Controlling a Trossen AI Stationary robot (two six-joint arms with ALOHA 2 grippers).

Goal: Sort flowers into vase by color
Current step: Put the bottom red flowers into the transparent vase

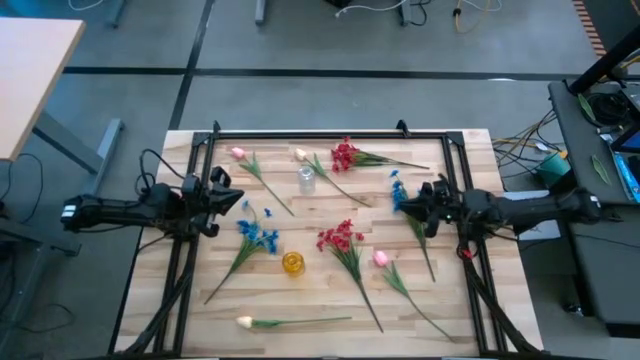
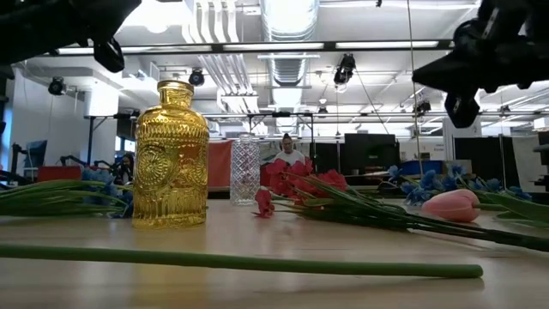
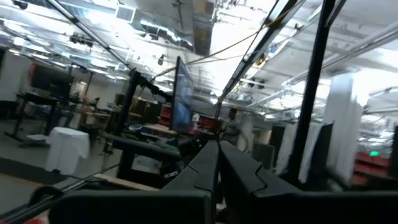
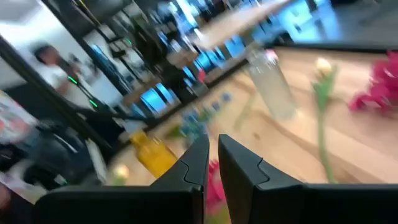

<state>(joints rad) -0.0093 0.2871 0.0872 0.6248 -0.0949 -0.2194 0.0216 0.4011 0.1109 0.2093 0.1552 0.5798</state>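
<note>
Nothing looks sorted yet; all flowers (image 1: 338, 238) lie scattered across the worktop (image 1: 200, 310), around the yellow vase (image 1: 292, 263) and clear vase (image 1: 306, 179); left gripper (image 1: 234, 200) at nine o'clock and right gripper (image 1: 408, 197) at three o'clock hover, fingers clenched, empty.

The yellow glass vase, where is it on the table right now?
In the high view the yellow vase stands near the table's middle, toward the front edge, between the blue flower cluster on its left and the red flower cluster on its right.
</note>
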